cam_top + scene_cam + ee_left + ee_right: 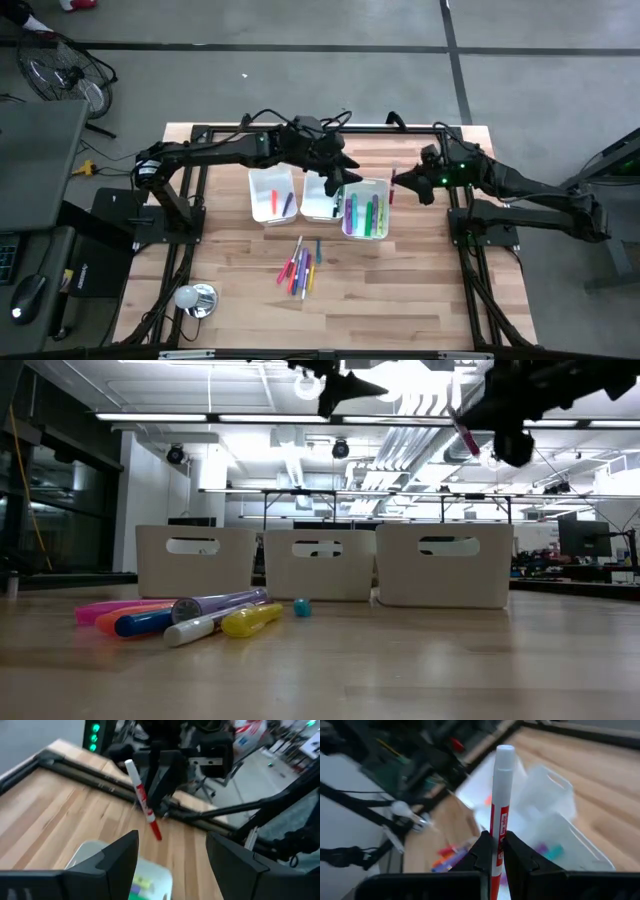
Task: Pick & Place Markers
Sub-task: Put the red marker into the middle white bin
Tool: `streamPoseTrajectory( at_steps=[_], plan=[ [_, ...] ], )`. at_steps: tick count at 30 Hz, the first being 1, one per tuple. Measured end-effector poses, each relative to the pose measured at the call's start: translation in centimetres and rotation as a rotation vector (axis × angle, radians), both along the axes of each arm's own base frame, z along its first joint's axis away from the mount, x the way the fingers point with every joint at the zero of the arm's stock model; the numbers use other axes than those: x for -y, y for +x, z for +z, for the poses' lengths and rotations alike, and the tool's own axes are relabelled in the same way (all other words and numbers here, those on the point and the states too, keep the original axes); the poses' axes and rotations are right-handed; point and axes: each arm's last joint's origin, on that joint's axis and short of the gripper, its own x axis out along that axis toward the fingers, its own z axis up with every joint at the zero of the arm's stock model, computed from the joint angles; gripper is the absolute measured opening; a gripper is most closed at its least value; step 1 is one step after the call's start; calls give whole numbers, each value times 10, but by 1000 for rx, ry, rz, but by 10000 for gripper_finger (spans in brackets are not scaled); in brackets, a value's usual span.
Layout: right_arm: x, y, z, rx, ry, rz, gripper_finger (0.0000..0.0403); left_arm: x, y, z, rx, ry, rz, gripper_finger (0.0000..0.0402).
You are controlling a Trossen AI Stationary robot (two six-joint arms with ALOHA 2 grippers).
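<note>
i have the right gripper clamped on a red-and-white marker, held upright, cap end down. from above it hangs just beside the outer edge of the right bin, not yet over it.

left gripper is over the middle bin, jaws wide apart, nothing between them. i judge that arm is coming to take the marker.

step in hand, as i read it: handing one marker over to the left gripper. next move calls for bringing the left gripper to the marker, closing it, then letting go with the right. the marker stands tall, so a high drop could tip it out over the rim.

loose markers lie in a pile on the table in front of the bins; more already lie in the right bin, a few in the left bin.

view notes:
- high view places arms against bins, but the held marker is tiny there.
- right wrist view shows the grip plainly.
- left wrist view shows the marker's red tip below the fingers.
- low view shows the pile's colours and a teal marker seen end-on.
</note>
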Motion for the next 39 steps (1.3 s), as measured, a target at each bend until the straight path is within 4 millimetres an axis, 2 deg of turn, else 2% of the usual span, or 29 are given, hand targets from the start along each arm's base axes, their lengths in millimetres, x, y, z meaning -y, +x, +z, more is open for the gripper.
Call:
streamPoseTrajectory(
  at_steps=[4,8,11,18,28,33,39],
  plan=[
    [-1,4,8,86,-64,44,18,2,3,4,56,9,-1,229],
    [-3,7,11,117,-111,75,18,-1,15,-6,77,-43,10,229],
    [-6,11,11,119,-128,99,18,-2,21,-5,132,-54,8,229],
    [-10,23,6,97,-124,139,18,-3,23,-5,149,-56,23,229],
    [-9,43,7,178,-152,164,18,-3,22,-6,140,-58,51,229],
    [-9,48,8,211,-160,182,18,-5,30,-20,102,-78,52,229],
    [-6,55,4,198,-173,183,18,-5,37,-26,113,-122,27,229]
  ],
)
